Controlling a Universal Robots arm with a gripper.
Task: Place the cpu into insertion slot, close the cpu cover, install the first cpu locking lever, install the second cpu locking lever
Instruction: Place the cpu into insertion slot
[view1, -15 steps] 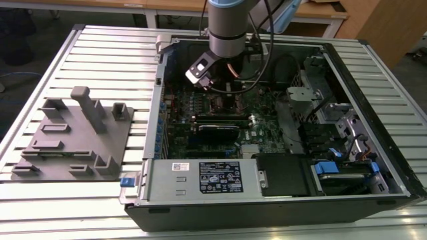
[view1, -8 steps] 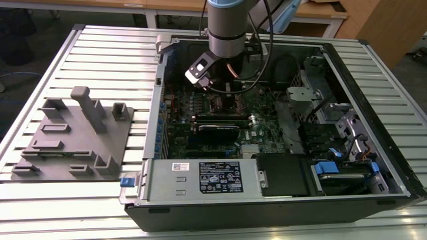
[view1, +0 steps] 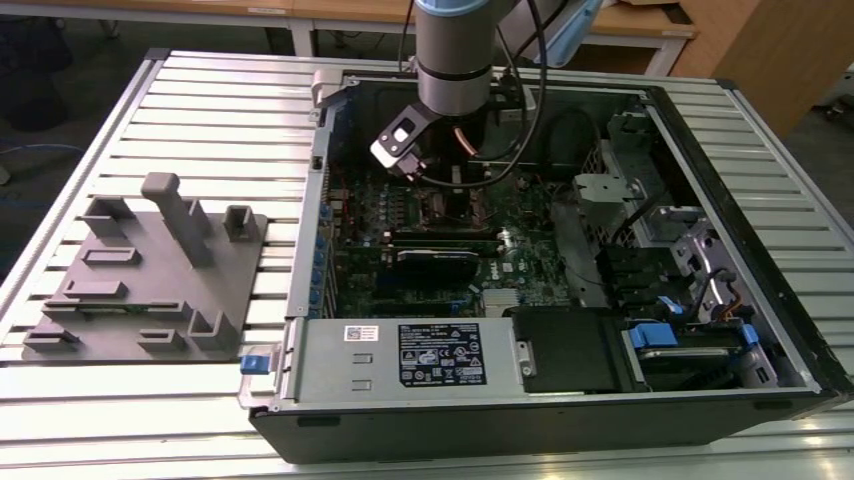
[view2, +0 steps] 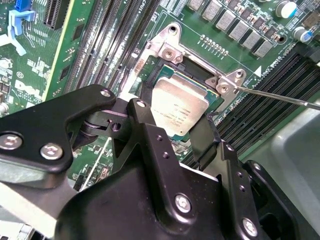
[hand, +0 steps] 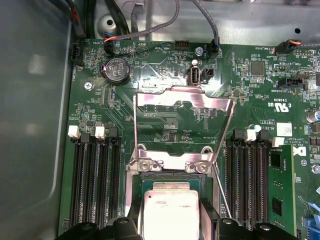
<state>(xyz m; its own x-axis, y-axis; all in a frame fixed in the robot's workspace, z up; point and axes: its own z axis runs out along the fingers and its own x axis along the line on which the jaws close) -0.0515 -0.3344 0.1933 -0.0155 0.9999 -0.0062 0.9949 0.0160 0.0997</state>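
The black gripper (view2: 175, 120) straddles the silver-grey square cpu (view2: 179, 106), which lies in the dark square insertion slot (view2: 196, 75) amid the green circuit board (hand: 165, 65). The silver-framed cpu cover (hand: 182, 100) stands raised. Clamped or loose: cannot tell.

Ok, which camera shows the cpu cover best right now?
The first wrist view: the cpu cover faces the camera, swung open clear of the cpu, with its whole silver frame and cut-out centre in sight. The second wrist view catches its hinge end, foreshortened. In the exterior view the arm stands in front of that spot.
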